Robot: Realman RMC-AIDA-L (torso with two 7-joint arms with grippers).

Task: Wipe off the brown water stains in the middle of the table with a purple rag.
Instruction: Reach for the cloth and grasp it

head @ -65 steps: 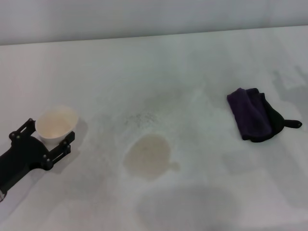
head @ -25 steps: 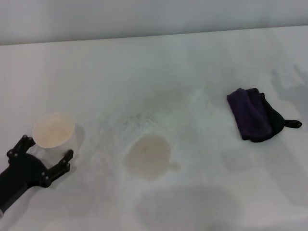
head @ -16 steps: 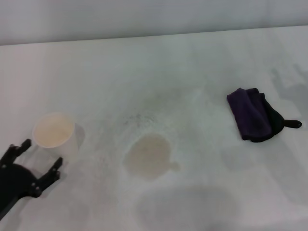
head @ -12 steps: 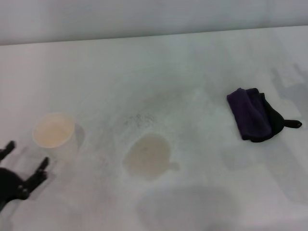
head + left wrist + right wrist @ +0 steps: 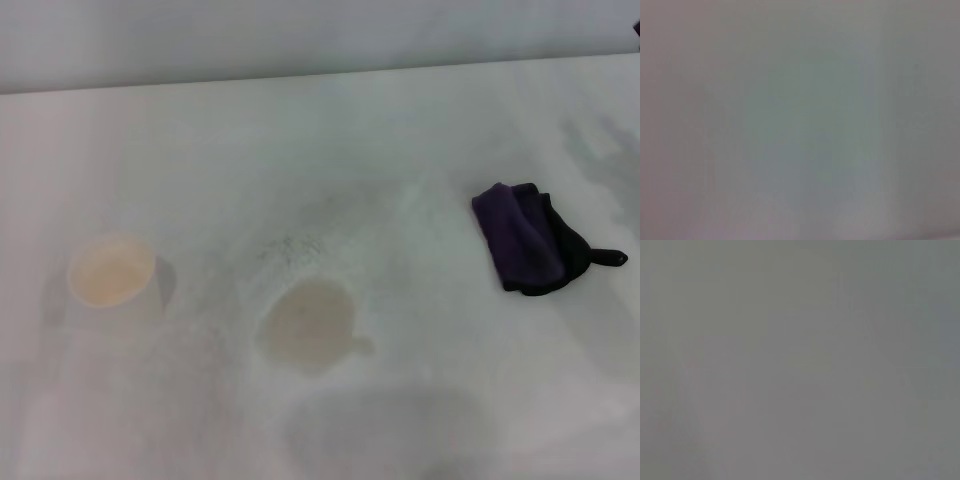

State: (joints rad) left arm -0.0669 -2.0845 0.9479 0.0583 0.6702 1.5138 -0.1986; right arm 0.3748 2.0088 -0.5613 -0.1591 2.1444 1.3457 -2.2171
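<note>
The left claw does not show in the head view. Both wrist views give only a plain grey field where nothing can be distinguished, so I cannot tell if the left claw is spread or pressed together. The right claw is partly open.

The desk (image 5: 400,130) fills almost the whole head view. It is a wide, flat white top, and its far edge runs along a pale wall at the back. On the near side, a little right of centre, lies a large faint grey shadow patch (image 5: 390,430). It is only a darker area on the surface, not a liquid.

The purple rag (image 5: 520,240) lies on the right part of the desk, well apart from everything else. It is folded in thick soft layers of dark purple, with a black edge on its right side. A little black tail (image 5: 610,258) points away to the right. Nothing touches the rag.

The brown water stains (image 5: 305,325) are near the middle of the desk, just beyond the shadow patch. They form a pale tan roundish puddle with a small blob (image 5: 362,347) at its near right edge. The puddle lies between the rag and the cup, nearer to the cup.

A white paper cup (image 5: 112,275) stands upright on the left part of the desk. Its open mouth shows a cream inside, and a soft shadow falls beside it.

Some fine grey speckles (image 5: 290,245) are scattered just behind the puddle.
</note>
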